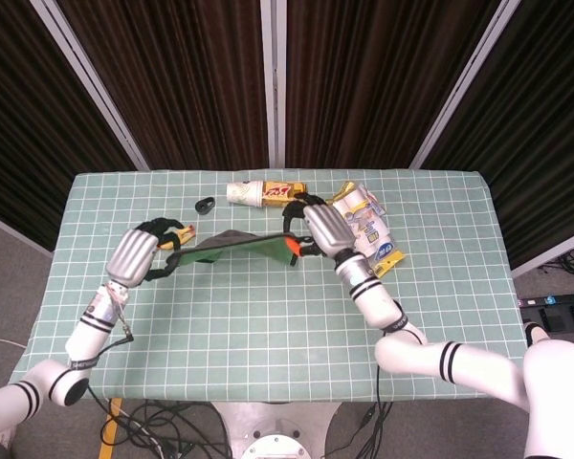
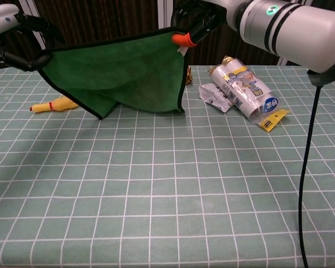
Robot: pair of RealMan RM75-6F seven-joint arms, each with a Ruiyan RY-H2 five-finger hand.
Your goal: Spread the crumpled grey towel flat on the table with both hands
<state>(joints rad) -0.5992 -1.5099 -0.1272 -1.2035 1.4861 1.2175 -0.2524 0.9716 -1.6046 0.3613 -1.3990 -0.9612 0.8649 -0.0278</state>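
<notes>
Left hand (image 1: 136,253): I pinch one top corner of the towel (image 2: 123,75).
Right hand (image 1: 323,229): I grip the opposite corner, keeping the edge taut.
Towel: green here, hanging between my hands, lower edge on the table (image 2: 167,195), ready to lay flat.

Your arms are glossy white tubes with black ring bands at the joints. Left hand (image 1: 139,252) and right hand (image 1: 322,229) both have silver-grey backs with black fingers; right hand carries an orange fingertip cap. A thin black cable hangs off the right forearm, another trails from the left wrist.
</notes>
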